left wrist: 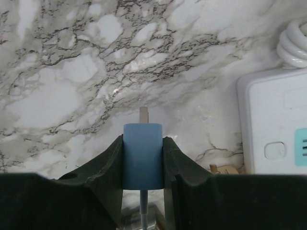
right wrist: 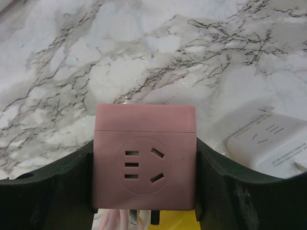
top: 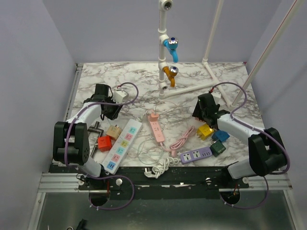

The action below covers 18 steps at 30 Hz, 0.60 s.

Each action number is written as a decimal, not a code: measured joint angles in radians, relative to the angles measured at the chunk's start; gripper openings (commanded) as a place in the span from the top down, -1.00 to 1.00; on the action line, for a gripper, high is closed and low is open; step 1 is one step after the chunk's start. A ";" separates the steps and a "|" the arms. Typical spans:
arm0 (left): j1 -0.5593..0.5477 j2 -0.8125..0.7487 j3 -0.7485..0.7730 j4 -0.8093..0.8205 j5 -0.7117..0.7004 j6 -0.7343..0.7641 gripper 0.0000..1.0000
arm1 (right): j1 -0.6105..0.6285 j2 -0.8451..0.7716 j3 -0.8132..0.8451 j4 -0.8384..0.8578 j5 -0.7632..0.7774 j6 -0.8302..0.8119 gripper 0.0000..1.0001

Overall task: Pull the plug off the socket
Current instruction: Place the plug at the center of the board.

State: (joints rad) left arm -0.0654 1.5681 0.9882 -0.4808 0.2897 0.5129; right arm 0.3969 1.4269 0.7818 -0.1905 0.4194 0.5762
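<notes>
**Plug and socket apart, one in each end effector**

Left end effector (left wrist: 143, 143) is clamped on the blue plug (left wrist: 143, 163), with a prong sticking out at 12 o'clock. A white power strip (left wrist: 271, 124) lies at its 3 o'clock. Right end effector (right wrist: 145, 163) grips the pink socket cube (right wrist: 145, 139). On the marble surface (top: 230, 86) the plug is at 9 o'clock and the cube at 3 o'clock, well apart.

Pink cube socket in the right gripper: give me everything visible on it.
The pink cube socket looks like matte plastic, with softly rounded edges and a seam line near its top. The face toward the wrist camera has a circle outline holding three short slots on the left and two slanted ones on the right, all empty. The right gripper clamps it by both sides, sitting square. Something metal-like and dark pokes out under its bottom edge; unclear what. The marble table lies behind.
</notes>
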 measured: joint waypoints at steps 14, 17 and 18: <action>0.000 0.005 -0.080 0.083 -0.097 0.013 -0.97 | -0.021 0.080 -0.002 0.041 -0.027 0.029 -0.70; 0.000 -0.003 -0.088 0.076 -0.098 0.013 -0.97 | -0.021 0.061 -0.017 0.040 -0.029 0.034 -0.92; 0.000 -0.010 -0.090 0.069 -0.096 0.013 -0.97 | -0.021 0.051 -0.022 0.037 -0.029 0.037 -0.99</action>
State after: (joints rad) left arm -0.0654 1.5581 0.8986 -0.4118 0.1936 0.5259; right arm 0.3756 1.4780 0.7597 -0.1535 0.3901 0.6128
